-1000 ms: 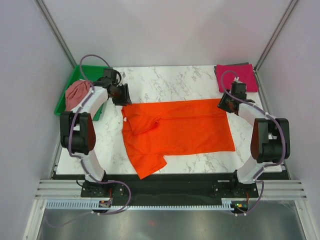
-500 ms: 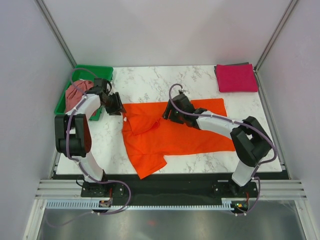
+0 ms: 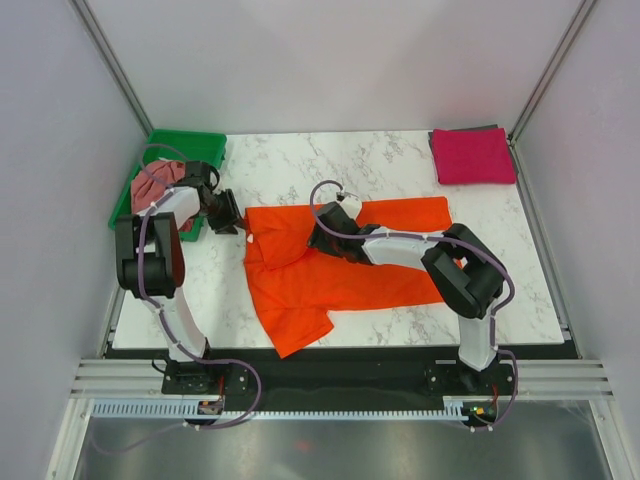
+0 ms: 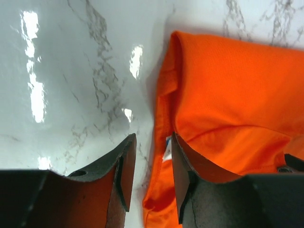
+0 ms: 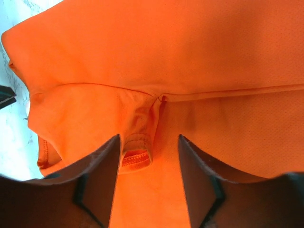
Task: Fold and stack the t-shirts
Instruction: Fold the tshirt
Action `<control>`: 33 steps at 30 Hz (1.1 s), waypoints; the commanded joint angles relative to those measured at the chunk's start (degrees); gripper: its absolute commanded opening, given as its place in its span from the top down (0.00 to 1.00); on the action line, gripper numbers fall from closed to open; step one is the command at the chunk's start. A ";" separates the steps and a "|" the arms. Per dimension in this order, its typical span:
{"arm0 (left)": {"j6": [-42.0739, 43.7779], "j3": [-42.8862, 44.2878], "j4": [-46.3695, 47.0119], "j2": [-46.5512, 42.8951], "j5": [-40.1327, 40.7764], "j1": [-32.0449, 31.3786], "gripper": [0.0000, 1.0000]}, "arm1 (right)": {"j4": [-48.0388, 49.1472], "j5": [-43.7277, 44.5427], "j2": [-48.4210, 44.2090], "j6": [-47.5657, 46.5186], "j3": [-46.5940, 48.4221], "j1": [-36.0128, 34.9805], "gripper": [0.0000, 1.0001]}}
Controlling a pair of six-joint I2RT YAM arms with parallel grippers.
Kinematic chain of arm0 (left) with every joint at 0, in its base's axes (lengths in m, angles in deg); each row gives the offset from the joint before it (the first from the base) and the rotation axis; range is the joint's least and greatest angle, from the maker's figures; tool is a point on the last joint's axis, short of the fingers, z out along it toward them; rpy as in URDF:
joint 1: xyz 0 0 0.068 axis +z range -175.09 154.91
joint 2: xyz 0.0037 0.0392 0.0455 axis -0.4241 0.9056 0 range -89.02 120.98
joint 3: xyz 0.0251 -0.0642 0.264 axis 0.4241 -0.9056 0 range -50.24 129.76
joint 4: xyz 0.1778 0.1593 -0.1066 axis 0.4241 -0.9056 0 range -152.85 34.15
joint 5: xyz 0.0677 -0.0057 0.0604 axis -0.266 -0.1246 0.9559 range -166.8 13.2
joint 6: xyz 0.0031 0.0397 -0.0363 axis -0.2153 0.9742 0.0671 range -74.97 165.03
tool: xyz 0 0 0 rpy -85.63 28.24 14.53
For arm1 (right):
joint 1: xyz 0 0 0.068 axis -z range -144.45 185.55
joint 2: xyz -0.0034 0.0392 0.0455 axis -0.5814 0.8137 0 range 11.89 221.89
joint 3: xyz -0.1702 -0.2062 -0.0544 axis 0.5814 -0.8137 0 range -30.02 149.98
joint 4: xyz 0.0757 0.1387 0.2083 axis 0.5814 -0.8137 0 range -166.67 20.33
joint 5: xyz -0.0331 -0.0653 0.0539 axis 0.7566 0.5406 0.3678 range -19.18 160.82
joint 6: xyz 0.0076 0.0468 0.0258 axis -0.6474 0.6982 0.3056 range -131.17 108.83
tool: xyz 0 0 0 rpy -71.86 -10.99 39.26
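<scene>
A bright orange t-shirt (image 3: 370,262) lies spread across the middle of the marble table (image 3: 300,170), one sleeve folded over its left part. My left gripper (image 3: 228,216) is open at the shirt's left edge. In the left wrist view (image 4: 151,175) its jaws straddle the collar hem of the shirt (image 4: 228,90), by a white label (image 4: 167,148). My right gripper (image 3: 322,232) is open, low over the shirt's left part. In the right wrist view (image 5: 148,185) a sleeve hem (image 5: 137,154) lies between its jaws. A folded magenta-pink shirt (image 3: 472,155) lies at the back right. A dusty rose shirt (image 3: 152,185) sits bunched in the tray.
A green plastic tray (image 3: 188,146) stands at the table's back left, right behind my left arm. Grey walls close in both sides. The black front rail with the arm bases runs along the near edge.
My right arm has swung from the shirt's back right corner across to its left part. My left gripper has shifted a little left and down, to the shirt's left edge.
</scene>
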 commanded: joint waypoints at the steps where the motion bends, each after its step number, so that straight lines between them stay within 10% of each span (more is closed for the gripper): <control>1: -1.20 3.82 2.04 2.73 -0.93 0.31 0.57 | 1.69 1.78 0.88 -0.04 2.72 -0.25 0.43; 15: 0.55 7.60 2.05 7.31 0.29 0.40 0.72 | 1.69 -1.12 2.64 -1.18 4.66 -0.25 0.63; 22: 1.52 8.75 2.04 8.71 1.61 0.49 0.98 | -1.56 -0.41 -0.17 -4.69 4.13 0.53 1.00; 33: 1.52 9.45 1.96 9.07 2.40 0.49 0.98 | -3.23 -1.90 0.27 -9.88 4.57 1.68 1.00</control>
